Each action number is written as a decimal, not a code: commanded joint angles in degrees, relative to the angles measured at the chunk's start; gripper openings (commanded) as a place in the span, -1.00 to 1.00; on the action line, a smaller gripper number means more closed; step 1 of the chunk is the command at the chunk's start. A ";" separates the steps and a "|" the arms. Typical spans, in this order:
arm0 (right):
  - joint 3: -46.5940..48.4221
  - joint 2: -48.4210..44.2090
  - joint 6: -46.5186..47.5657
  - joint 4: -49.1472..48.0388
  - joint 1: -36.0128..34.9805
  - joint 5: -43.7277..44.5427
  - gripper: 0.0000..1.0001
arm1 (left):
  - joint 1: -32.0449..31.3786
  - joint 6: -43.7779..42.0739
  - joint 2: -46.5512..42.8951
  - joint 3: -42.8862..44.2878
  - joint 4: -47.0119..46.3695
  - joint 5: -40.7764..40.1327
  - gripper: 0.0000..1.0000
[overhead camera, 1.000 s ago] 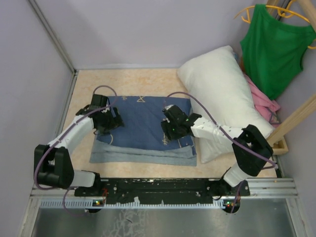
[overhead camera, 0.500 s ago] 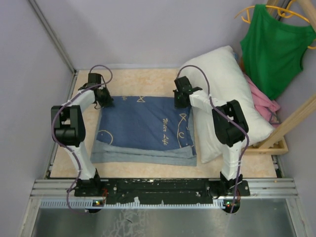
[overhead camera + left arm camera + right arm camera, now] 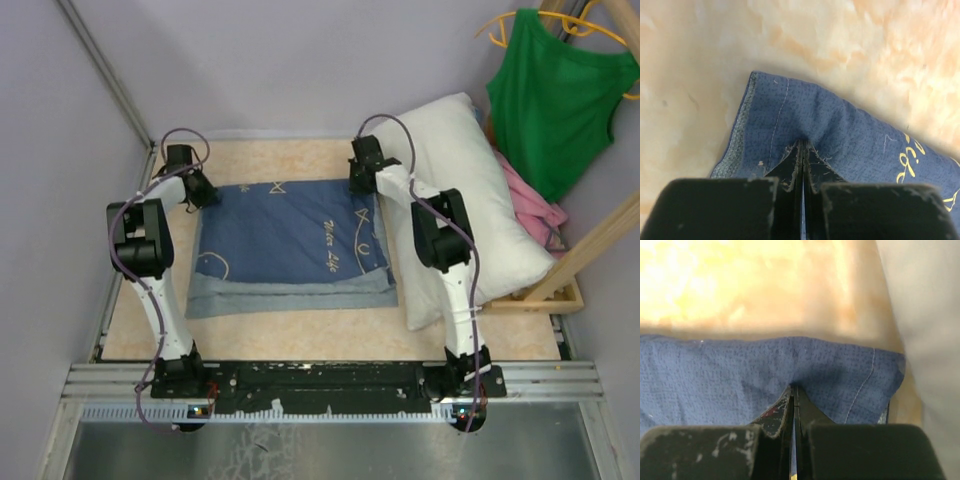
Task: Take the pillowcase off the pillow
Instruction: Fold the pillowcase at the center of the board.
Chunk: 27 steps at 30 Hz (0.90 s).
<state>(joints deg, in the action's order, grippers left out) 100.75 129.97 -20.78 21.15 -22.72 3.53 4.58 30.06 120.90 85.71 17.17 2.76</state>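
Well, my left claw (image 3: 802, 150) is clenched on the pillowcase (image 3: 290, 245) close to its far-left corner, with a small pleat of the dark blue cloth pinched between my fingers and the stitched hem just to the left of them. My right claw (image 3: 792, 392) is clenched the same way on the far edge, near the far-right corner. The pillowcase lies flat in the middle of the surface (image 3: 300, 165), dark face with pale stitched marks upward, and a paler grey-blue band shows along its near edge. The pillow (image 3: 470, 200) lies bare along the right edge of the surface, just beside the pillowcase. Past it a green tank top (image 3: 560, 100) hangs above a pink garment (image 3: 535, 205)
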 commanded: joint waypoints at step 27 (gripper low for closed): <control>-27.24 -28.95 6.92 -4.75 -10.69 -3.81 0.09 | -15.71 -5.29 -26.56 -22.33 8.30 -5.72 0.35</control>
<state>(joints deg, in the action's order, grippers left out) 85.01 106.91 -14.35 21.50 -31.07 0.36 -12.08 25.02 98.50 75.07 25.10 -3.81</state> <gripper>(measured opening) 0.513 0.601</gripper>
